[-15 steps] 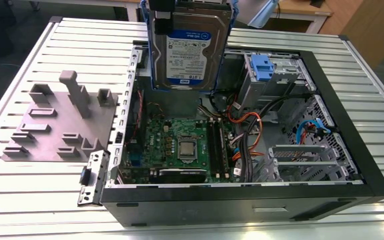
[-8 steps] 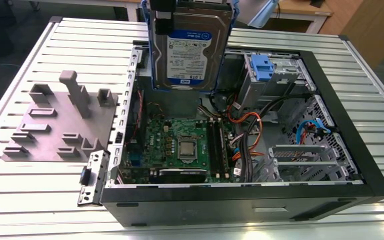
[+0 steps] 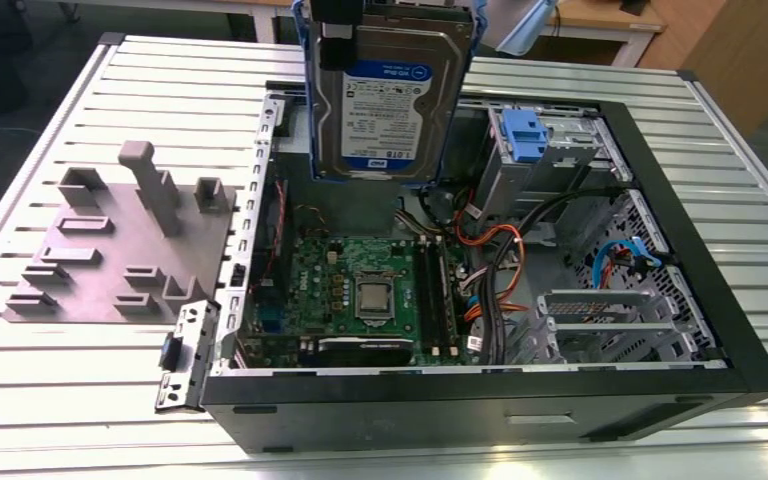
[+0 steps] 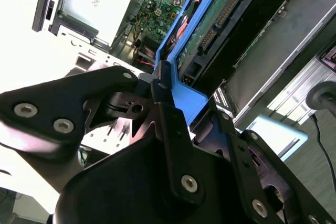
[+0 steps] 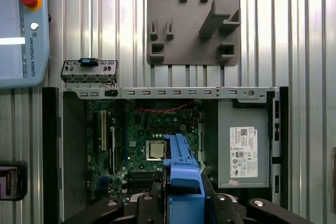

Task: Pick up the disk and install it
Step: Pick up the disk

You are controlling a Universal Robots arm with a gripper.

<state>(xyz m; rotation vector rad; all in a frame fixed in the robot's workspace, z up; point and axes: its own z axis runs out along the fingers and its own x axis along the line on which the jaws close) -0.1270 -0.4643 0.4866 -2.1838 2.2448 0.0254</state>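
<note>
The disk (image 3: 387, 100), a silver drive with a white-and-blue label in a blue carrier, hangs upright above the back of the open computer case (image 3: 704, 330). My gripper (image 4: 163, 85) is shut on the carrier's blue edge, with black fingers (image 4: 170, 124) clamped on either side of it. In the first wrist view the disk (image 5: 181, 166) is seen edge-on over the motherboard (image 5: 152, 129), with the gripper (image 5: 181, 200) behind it. The disk's underside, with its green board and connector (image 4: 220, 19), faces the second wrist camera.
A silver drive cage with a blue latch tab (image 3: 524, 135) stands at the case's back on the exterior view's right. A grey power supply (image 5: 244, 150) sits inside the case. A grey fixture plate (image 3: 104, 250) and a teach pendant (image 5: 21, 24) lie on the slatted table.
</note>
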